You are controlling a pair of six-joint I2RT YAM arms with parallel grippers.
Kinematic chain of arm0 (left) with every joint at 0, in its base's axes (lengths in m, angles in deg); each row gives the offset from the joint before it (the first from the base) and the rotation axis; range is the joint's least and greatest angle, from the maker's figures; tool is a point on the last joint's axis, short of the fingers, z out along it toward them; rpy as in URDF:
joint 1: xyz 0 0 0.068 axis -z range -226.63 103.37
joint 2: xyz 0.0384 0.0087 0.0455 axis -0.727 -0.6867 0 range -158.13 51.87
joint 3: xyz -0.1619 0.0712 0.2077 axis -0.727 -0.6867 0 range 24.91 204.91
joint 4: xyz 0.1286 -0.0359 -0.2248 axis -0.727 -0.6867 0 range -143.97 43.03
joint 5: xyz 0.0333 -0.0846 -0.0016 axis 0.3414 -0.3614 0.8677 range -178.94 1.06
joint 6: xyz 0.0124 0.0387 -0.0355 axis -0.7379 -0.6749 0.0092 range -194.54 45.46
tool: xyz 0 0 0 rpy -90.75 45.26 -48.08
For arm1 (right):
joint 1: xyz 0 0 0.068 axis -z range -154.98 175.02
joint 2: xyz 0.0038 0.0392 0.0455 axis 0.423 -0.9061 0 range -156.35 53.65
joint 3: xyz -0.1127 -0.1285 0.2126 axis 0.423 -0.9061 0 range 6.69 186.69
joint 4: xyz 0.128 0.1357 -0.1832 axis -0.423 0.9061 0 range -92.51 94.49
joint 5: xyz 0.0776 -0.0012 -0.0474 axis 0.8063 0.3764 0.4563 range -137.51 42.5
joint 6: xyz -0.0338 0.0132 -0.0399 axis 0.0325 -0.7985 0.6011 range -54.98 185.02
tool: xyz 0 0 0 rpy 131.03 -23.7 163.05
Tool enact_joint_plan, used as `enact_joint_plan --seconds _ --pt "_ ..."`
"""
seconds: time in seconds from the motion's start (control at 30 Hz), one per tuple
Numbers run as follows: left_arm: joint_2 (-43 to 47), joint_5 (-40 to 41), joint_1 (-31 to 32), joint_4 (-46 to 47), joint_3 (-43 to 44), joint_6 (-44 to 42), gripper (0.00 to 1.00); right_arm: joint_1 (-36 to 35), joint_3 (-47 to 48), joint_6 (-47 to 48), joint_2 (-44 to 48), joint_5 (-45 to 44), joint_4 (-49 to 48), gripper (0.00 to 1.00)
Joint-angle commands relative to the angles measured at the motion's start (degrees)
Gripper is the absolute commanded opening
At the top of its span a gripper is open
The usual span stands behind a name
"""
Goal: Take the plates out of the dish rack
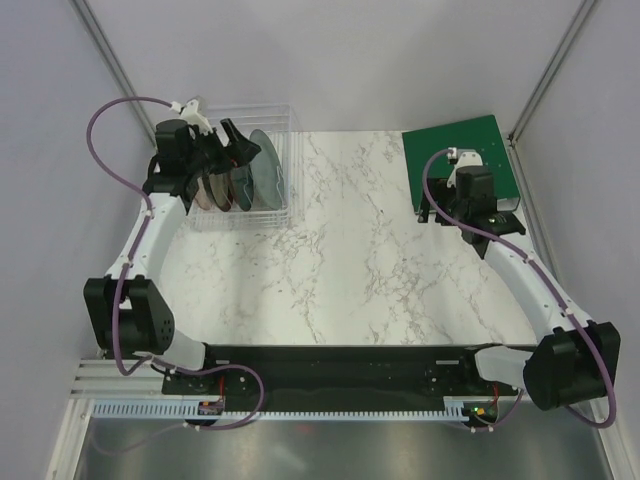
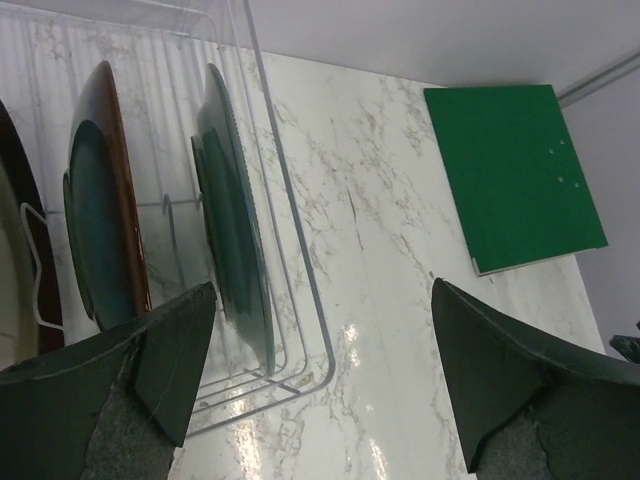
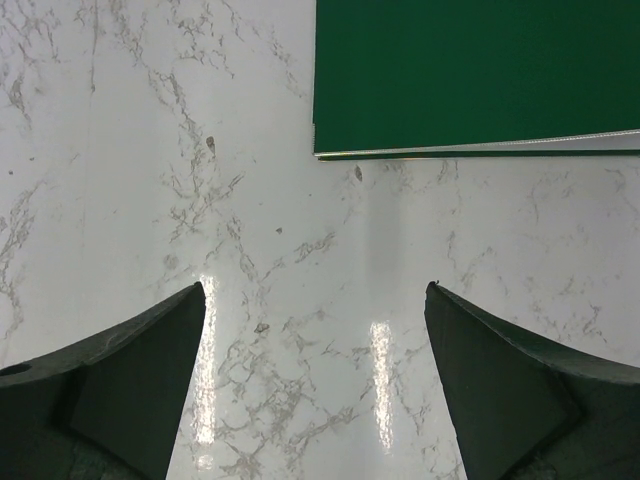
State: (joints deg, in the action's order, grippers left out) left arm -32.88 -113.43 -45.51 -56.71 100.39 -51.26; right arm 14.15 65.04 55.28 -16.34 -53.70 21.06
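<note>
Both spread empty: left gripper (image 2: 322,290) hovers over the dish rack's (image 2: 286,200) plates (image 2: 230,200), tabletop's (image 3: 150,150) far-left corner; right gripper (image 3: 316,290) beside green board (image 3: 470,70).

Even, bright overhead light is seen in all views. Vertical glare streaks are thrown on the glossy desk (image 3: 381,345) in both wrist views. Shadows are kept soft and faint. Marble veins are rendered sharp close up.

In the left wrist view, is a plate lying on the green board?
No: the green board lies bare, and the plates in view stand upright in the dish rack.
</note>
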Motion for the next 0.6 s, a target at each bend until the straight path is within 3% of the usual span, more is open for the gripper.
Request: enact_joint_plan --seconds 0.0,0.23,0.4,0.53,0.57 --pt "-4.2 7.8 2.4 0.1 5.2 -3.2 0.93 -0.1 1.8 -0.4 -1.8 0.6 -1.6 0.98" --pt "-11.7 18.6 7.0 -1.3 9.9 -6.2 0.84 -0.2 2.3 -0.9 -5.0 0.7 -2.4 0.98" --pt "-16.6 30.7 10.3 -2.7 13.7 -7.6 0.8 -0.1 3.0 -0.6 -7.3 0.7 -2.9 0.98" --pt "-19.8 36.8 12.2 -3.8 16.3 -9.1 0.67 -0.2 3.7 -0.5 -8.8 0.9 -3.4 0.98" --pt "-20.9 38.6 12.5 -4.2 17.4 -9.3 0.59 -0.1 3.9 -0.5 -9.5 1.0 -3.4 0.98"
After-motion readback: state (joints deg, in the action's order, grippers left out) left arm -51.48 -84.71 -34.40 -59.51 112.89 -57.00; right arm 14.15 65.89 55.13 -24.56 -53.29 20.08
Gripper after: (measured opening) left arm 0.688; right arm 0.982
